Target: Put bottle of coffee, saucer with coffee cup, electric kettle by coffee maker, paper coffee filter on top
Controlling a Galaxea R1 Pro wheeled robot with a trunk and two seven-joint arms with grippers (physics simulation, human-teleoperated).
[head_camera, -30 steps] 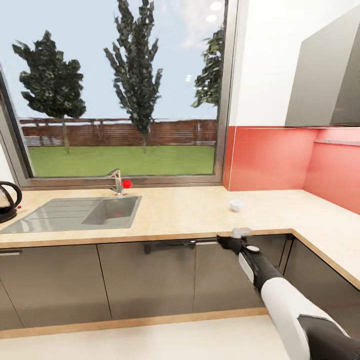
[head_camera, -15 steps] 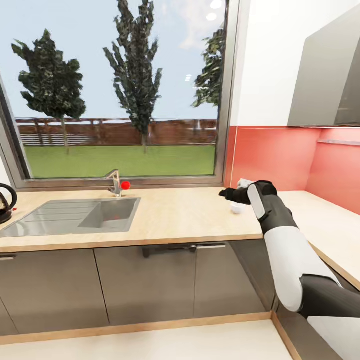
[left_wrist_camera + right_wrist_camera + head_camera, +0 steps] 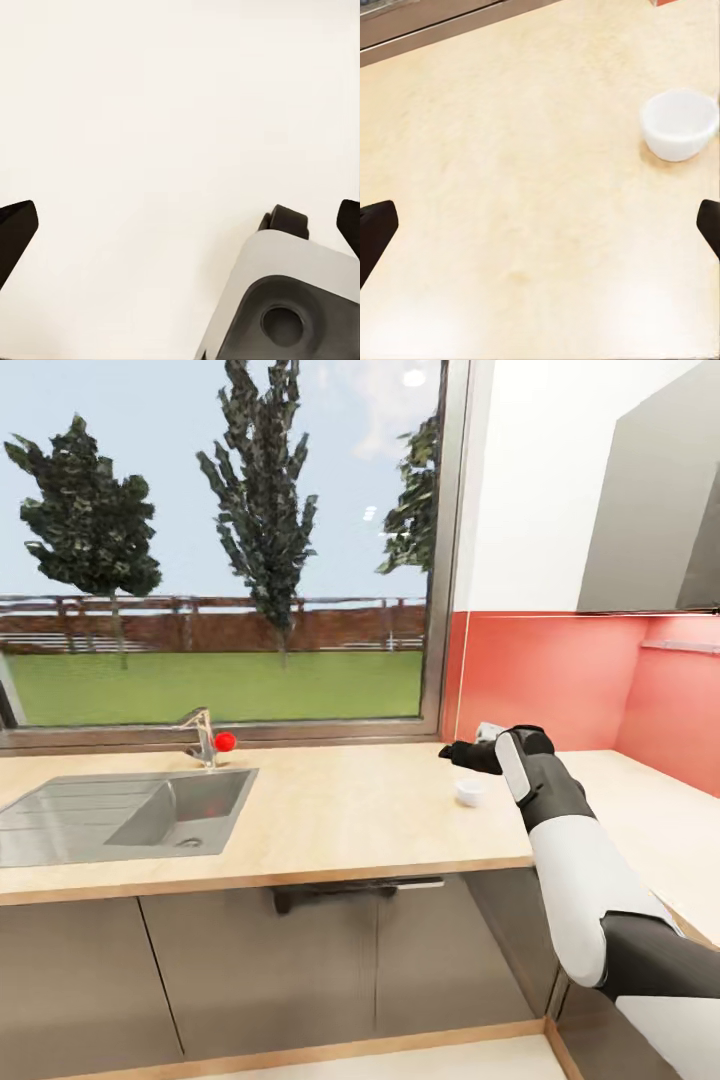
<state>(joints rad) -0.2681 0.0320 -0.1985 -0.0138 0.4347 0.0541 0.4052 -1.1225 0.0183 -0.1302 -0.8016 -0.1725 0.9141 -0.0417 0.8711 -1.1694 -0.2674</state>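
A small white coffee cup [image 3: 468, 791] stands on the light wooden countertop [image 3: 340, 810] near the red backsplash. My right gripper [image 3: 450, 752] hovers over the counter just above and in front of the cup, not touching it. In the right wrist view the cup [image 3: 679, 124] lies off to one side of the open right gripper [image 3: 540, 229], with nothing between the fingers. The left gripper [image 3: 180, 225] is open too, over a pale floor and a grey part of the robot's base [image 3: 277, 300].
A steel sink [image 3: 120, 815] with a faucet [image 3: 200, 732] and a red knob [image 3: 225, 741] is set in the counter's left part, under a large window. A grey wall cabinet [image 3: 650, 510] hangs at the upper right, where the counter turns a corner.
The right arm rose from below the counter's edge to above the counter by the cup. The camera then shifted, and the kettle slid out of the picture at the left.
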